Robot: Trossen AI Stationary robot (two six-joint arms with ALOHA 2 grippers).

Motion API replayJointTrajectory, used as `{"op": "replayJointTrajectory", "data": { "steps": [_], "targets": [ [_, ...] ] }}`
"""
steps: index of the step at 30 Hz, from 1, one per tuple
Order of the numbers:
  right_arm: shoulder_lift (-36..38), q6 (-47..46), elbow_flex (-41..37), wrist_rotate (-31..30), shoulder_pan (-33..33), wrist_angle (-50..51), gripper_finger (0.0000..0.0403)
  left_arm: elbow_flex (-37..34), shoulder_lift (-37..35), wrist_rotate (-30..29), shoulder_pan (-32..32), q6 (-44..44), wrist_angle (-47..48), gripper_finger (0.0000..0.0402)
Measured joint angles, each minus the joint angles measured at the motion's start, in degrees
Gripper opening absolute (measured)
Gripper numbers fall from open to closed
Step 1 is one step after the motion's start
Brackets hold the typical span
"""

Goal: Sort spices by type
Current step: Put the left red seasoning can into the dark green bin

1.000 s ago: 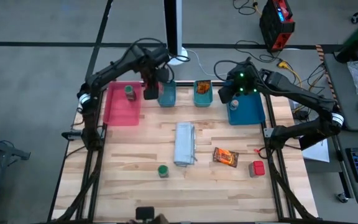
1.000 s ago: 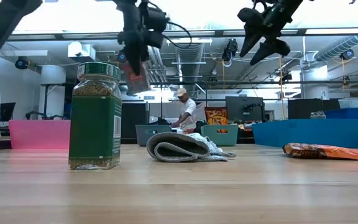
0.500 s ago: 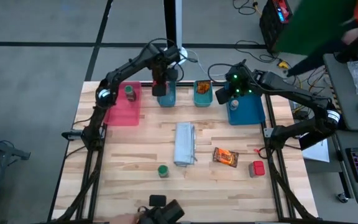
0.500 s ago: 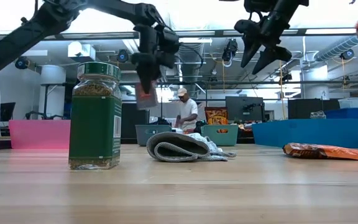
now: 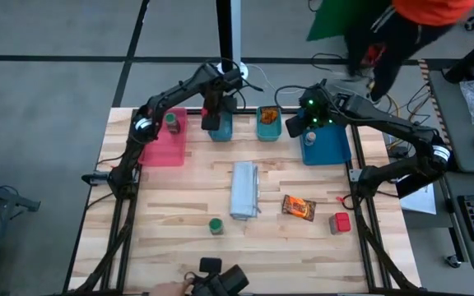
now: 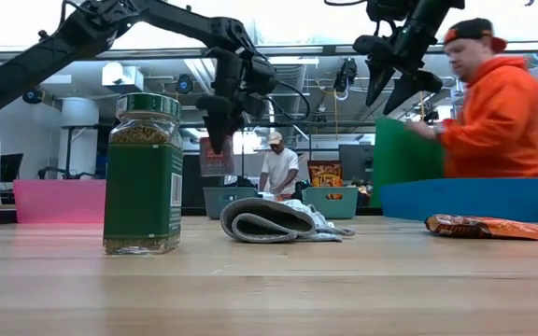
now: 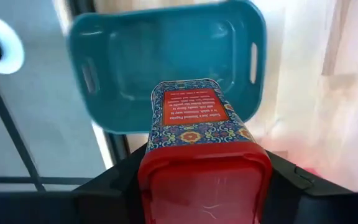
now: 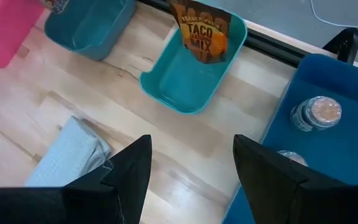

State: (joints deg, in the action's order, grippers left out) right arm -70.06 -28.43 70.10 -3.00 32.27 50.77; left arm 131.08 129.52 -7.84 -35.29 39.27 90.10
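My left gripper point(image 5: 213, 121) is shut on a small red box point(image 7: 194, 118) with patterned sides and hangs over the dark teal tray point(image 7: 110, 56) at the table's far edge. My right gripper point(image 8: 191, 180) hovers open above the gap between the light teal tray point(image 8: 166, 87) and the blue tray point(image 8: 328, 81). A Taco Mix packet point(image 8: 202, 31) leans in the light teal tray, and pale-lidded jars point(image 8: 316, 112) stand in the blue tray. One green-lidded jar point(image 5: 172, 122) stands in the pink tray point(image 5: 159, 144). Another jar point(image 5: 216, 225), an orange packet point(image 5: 298, 207) and a red box point(image 5: 341, 222) sit on the table. My left gripper pinches the box between its two fingers point(image 7: 114, 186), one on each of two opposite sides next to the red lid end point(image 7: 166, 186). The fingers point down from above. The box hangs below them, lid end up, clear of the dark teal tray.
A long grey folded cloth point(image 5: 244, 189) lies mid-table. A person in an orange hoodie point(image 6: 493, 112) stands beyond the far right edge with a green sheet point(image 6: 404, 154). Bare wood lies between the trays and the loose items.
My left gripper has carried the box down and slightly toward the table's right, at the dark teal tray, staying shut on it. A person in orange has walked in behind the table's far right.
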Motion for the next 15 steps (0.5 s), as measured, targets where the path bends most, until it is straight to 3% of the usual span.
{"op": "replayJointTrajectory", "data": {
  "steps": [8, 15],
  "targets": [
    [-0.99, 0.7, -0.01, -0.07, 0.01, 0.0, 0.0214, 0.47, 0.19, 0.0, 0.95, -2.53, -3.37, 0.0193],
    [-0.97, -2.48, -0.01, 0.08, 0.0, 0.03, 0.0214, -0.07, 0.19, 3.35, 1.09, -2.33, -3.27, 0.0193]
  ]
}}
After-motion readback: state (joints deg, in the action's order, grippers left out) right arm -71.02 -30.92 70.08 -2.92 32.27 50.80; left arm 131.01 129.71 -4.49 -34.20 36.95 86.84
